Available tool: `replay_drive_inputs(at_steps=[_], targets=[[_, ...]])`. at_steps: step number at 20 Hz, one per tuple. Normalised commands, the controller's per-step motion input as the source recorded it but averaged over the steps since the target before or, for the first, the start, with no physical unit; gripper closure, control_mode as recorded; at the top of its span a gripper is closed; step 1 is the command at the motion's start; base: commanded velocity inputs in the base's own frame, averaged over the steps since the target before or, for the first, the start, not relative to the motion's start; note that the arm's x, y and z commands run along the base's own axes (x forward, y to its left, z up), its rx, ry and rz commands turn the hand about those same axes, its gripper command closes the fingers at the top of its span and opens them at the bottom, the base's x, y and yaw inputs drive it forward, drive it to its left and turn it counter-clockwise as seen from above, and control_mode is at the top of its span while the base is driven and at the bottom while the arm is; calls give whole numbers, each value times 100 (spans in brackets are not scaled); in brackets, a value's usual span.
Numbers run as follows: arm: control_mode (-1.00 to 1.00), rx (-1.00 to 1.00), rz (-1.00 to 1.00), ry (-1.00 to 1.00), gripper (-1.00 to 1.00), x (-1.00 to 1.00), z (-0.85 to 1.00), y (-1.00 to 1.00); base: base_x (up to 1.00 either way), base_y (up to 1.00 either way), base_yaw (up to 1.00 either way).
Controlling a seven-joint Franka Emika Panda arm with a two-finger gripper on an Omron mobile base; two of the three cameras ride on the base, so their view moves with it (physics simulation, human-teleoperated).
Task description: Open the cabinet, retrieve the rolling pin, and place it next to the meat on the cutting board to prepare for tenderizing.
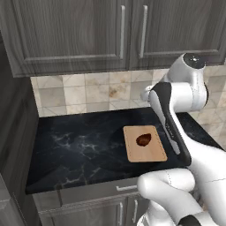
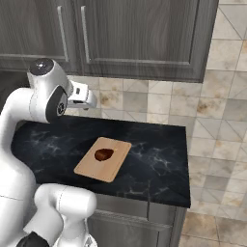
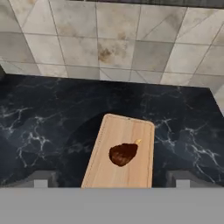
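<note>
Above the dark counter (image 3: 43, 127), the gripper (image 3: 113, 181) hangs with fingers (image 3: 41, 179) spread wide, holding nothing.

White robot arm raised above a dark marble tabletop, cabinet doors shut

The wide dark grey wood-grain cabinet (image 2: 140, 38) hangs across the top, both shaker-panel doors closed, their long vertical silver bar handles (image 2: 83, 34) side by side near the seam. Under it lies the black, white-veined marble tabletop (image 2: 154, 159), backed by a beige tiled wall (image 2: 144, 103). A light tan wooden cutting board (image 2: 113, 166) with rounded corners rests flat on it at a slant, carrying the small glossy reddish-brown lump of meat (image 2: 103, 154) near its middle. The white arm (image 2: 46, 96) bends at left, its wrist end held above the tabletop, apart from the board.
</note>
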Motion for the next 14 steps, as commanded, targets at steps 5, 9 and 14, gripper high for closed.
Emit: replay_drive_inputs(at_steps=[5,9,14], targets=[[-100,0,0,-57,-100,-27,59,2,0,0,0],[-100,0,0,-49,-100,-9,77,0,0,0,0],[-100,0,0,-42,-100,0,77,2,0,0,0]])
